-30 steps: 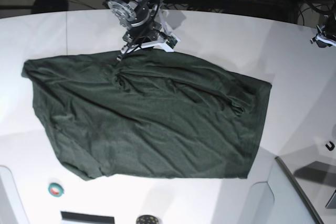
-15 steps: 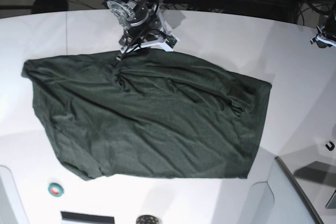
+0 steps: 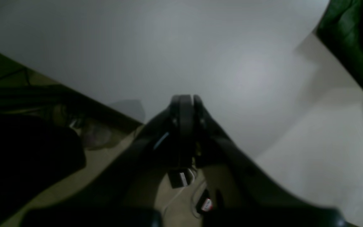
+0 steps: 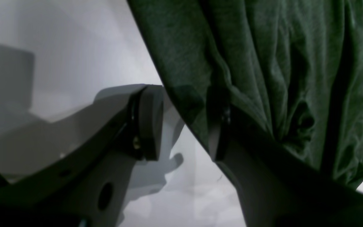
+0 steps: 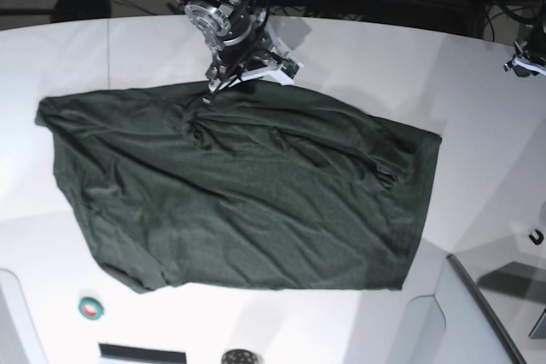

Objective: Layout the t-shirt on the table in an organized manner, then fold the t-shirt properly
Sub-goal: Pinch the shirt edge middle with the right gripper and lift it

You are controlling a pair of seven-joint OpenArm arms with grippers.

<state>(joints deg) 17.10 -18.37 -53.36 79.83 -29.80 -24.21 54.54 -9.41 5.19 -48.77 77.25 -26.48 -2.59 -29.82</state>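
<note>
The t-shirt [image 5: 239, 193], thin dark-green knit, lies spread and creased in slanting wrinkles across the smooth white table [image 5: 478, 108]. At its far edge the right gripper [image 4: 184, 126] stands with jaws apart, straddling the hem, gripping nothing. Far right, the left gripper [image 3: 184, 104] hovers pressed together, empty.
</note>
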